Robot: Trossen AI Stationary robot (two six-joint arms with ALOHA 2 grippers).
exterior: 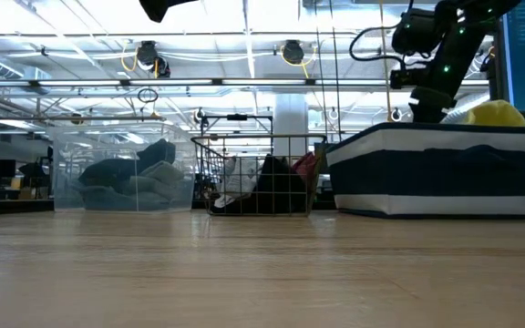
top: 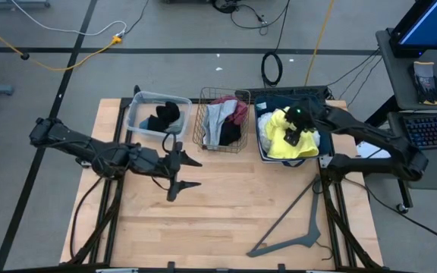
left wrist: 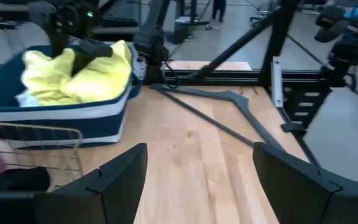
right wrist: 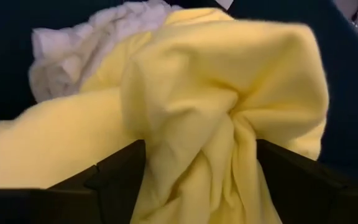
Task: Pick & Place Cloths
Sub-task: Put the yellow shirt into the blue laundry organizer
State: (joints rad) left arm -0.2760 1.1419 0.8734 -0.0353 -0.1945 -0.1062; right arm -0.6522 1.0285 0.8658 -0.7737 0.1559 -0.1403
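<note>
Pale wooden boards make up the table (top: 218,220), which stands on a grey floor strung with cables; from table height a long hall with ceiling lights runs off behind it.

At the far right of the table sits the navy bin (top: 262,144) with its white stripe, and the yellow cloth (top: 285,135) is heaped in it, bulging above the rim. The white cloth (top: 267,121) lies beside it in the same bin, on the side toward the middle basket. The right gripper (top: 303,133) hangs directly over the yellow heap. Its fingers are spread, and the wrist camera shows a bunched fold of yellow fabric rising between them; the fingers stand apart on either side of it rather than pinching it.

Next along, the wire basket (top: 200,127) holds grey, maroon and black pieces jumbled together. Beyond that, at the left end of the row, the clear plastic tub (top: 136,115) has a black cloth (top: 165,115) in it.

The left gripper (top: 189,173) waits over bare wood in front of the tub and the basket, fingers parted and holding nothing.

On the near right part of the table lies the grey hanger (top: 290,227), flat on the wood and well apart from all three containers. Off to the right of the table a side desk carries a keyboard (top: 433,129).
</note>
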